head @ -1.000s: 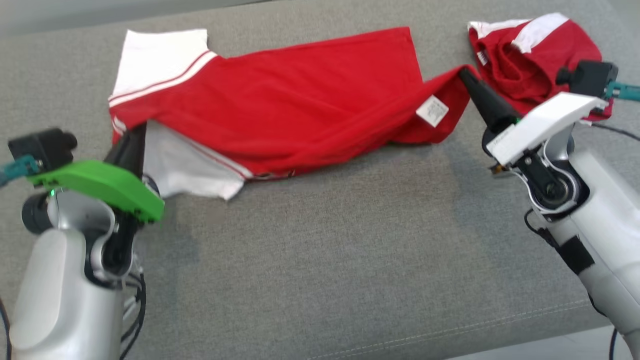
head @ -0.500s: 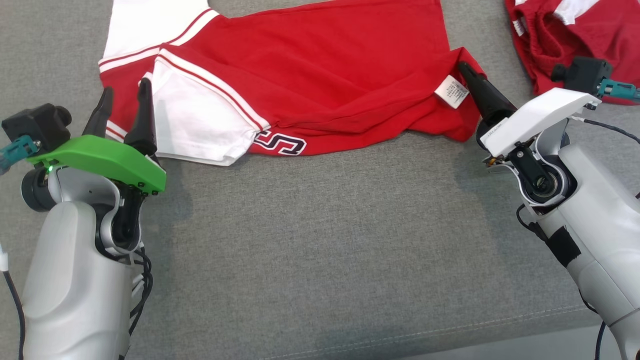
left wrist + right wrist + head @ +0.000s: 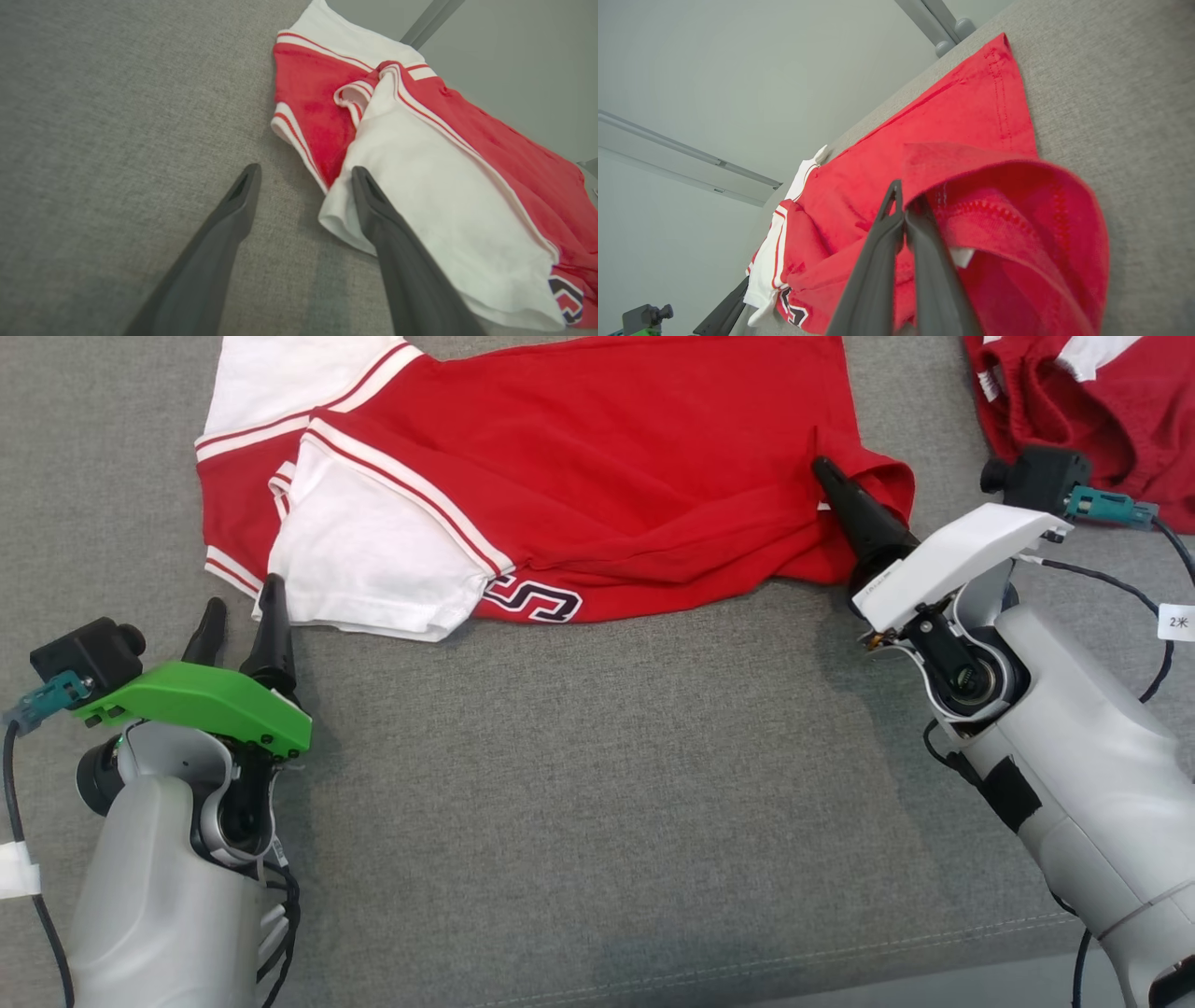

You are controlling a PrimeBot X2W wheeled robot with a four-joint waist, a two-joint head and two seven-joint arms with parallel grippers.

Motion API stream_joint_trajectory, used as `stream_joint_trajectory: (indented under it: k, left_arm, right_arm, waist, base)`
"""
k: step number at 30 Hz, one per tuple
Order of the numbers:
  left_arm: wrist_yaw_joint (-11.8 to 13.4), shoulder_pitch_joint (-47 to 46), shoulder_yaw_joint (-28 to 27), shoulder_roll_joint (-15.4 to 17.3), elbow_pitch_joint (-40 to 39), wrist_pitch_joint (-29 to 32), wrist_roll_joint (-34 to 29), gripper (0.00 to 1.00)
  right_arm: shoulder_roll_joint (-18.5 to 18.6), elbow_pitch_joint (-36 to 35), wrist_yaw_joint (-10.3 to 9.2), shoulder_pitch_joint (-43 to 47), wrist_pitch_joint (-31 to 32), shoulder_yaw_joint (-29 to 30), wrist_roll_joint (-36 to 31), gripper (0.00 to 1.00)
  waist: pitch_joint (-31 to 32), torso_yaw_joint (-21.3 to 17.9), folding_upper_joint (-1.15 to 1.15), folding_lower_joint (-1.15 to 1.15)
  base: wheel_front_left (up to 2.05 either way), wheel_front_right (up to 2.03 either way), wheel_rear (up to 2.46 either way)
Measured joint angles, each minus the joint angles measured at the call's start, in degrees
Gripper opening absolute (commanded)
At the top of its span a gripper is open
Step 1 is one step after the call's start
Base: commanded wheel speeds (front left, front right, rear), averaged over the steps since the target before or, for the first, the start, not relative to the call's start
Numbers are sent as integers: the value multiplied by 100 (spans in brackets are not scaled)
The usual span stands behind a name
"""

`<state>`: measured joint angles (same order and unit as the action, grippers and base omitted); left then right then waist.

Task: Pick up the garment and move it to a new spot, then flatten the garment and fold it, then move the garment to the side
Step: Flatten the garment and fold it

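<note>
The left gripper (image 3: 244,595) is drawn back off the garment (image 3: 607,457), fingers apart just beside its white sleeve (image 3: 373,560), while the opposite hem (image 3: 882,485) is clamped by the right gripper (image 3: 823,467).

Bright, even, diffuse lighting; faint soft-edged shadows lie on the grey fabric surface (image 3: 597,756). Head view is sharp; wrist views show wide-angle stretching toward the edges.

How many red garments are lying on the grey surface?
2. One red-and-white shirt is spread across the middle, its right end held by the right end effector. A second crumpled red garment lies far right, partly cut off by the edge.
</note>
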<state>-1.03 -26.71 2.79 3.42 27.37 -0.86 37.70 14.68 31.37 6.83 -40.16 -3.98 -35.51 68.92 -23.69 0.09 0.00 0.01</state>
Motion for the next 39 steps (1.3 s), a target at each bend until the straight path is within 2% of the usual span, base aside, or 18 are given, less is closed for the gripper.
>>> stream_joint_trajectory:
  k: [2,7,19,32,38,39]
  left_arm:
    - [-7,-15,-27,-16,22,-48,20,100]
    - [-200,-94,57,-87,73,-160,124,100]
    - [-303,-69,105,-129,23,-511,356,100]
    - [-305,187,318,-158,-48,-737,391,100]
    - [-301,327,443,-160,-197,-826,391,87]
    - [-300,336,466,-164,-204,-826,391,79]
  right_arm:
    - [-36,25,22,-46,-1,-31,0,0]
    - [-10,59,22,-56,-108,-42,14,0]
    - [-11,56,22,-57,-238,-194,120,0]
    - [-5,56,22,-57,-307,-359,221,0]
    - [-3,58,22,-56,-355,-443,254,0]
    - [-2,59,22,-56,-355,-453,281,0]
  waist:
    - [-22,-34,0,0]
    - [-67,-88,0,0]
    - [-68,-66,0,-1]
    - [-10,-41,0,-1]
    - [43,-39,0,-1]
    - [52,-39,0,-1]
  base:
    - [0,0,0]
    - [0,0,0]
    - [0,0,0]
    - [0,0,0]
    - [0,0,0]
    - [0,0,0]
